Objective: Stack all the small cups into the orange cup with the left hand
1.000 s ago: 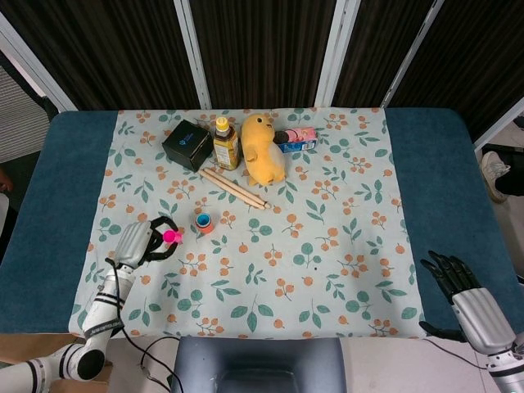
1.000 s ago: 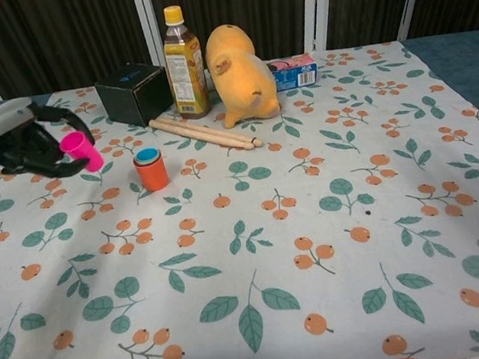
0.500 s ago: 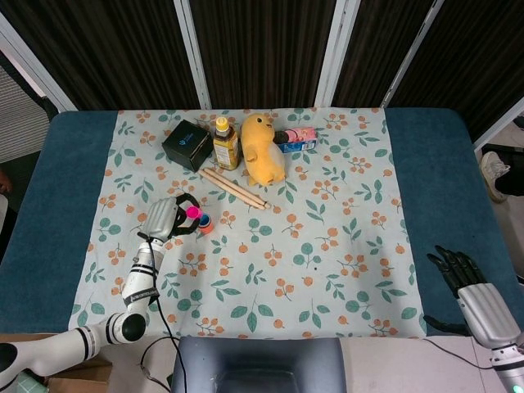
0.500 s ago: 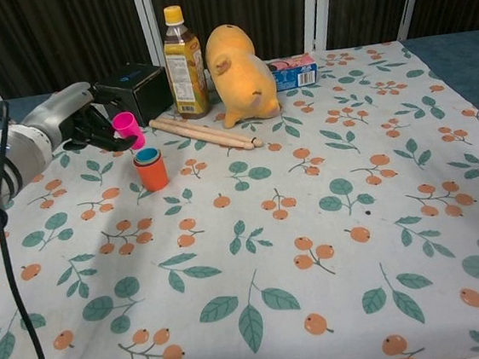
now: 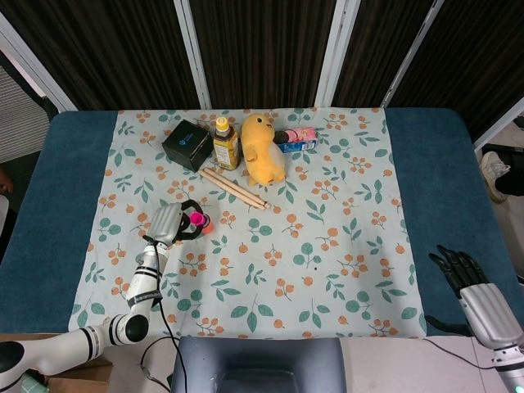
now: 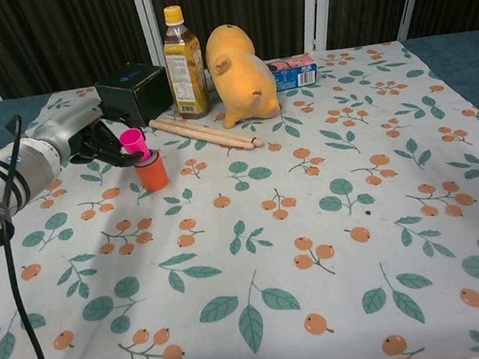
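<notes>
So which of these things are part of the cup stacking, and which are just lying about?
Job: pink cup, held by left hand; orange cup.

Lying about: black box, bottle, yellow plush toy, wooden sticks, small carton.

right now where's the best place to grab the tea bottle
By the yellow cap and narrow neck of the tea bottle, coming from above: it stands upright, with the black box and yellow plush toy close on either side.
</notes>
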Motion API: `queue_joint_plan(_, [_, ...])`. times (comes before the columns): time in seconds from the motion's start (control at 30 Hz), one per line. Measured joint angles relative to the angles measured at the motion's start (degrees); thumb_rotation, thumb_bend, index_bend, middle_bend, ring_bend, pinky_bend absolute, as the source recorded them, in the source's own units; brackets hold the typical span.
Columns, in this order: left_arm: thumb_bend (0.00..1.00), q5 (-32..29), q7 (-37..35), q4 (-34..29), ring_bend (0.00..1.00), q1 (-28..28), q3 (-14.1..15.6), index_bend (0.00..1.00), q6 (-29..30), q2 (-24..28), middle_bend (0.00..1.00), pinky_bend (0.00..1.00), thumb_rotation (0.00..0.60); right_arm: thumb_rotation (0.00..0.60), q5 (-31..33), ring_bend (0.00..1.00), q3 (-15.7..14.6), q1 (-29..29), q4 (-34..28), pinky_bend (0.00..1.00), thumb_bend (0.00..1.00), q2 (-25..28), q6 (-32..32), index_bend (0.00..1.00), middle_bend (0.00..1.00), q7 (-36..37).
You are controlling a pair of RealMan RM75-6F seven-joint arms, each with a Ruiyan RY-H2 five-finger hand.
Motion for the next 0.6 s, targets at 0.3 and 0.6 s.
queue_joint_plan(0.3, [0.34,-2.8,2.1,-1.7,1.0,-0.5,0.7,0.07,-2.2,0.8,1.0,1.0,0.6,0.6,-0.1,0.0,0.0,0.0,0.0,0.0,0.12,0.0,-0.1,0.0,0.0,-0.1])
queue_joint_plan(0.6, [0.34,-3.1,3.1,-5.8,1.0,-0.1,1.5,0.0,-1.5,3.0,1.0,1.0,0.6,0.6,-0.4,0.0,-0.1,-0.3,0.1,0.0,0.12,0.1,0.6,0.0,0.0,0.2])
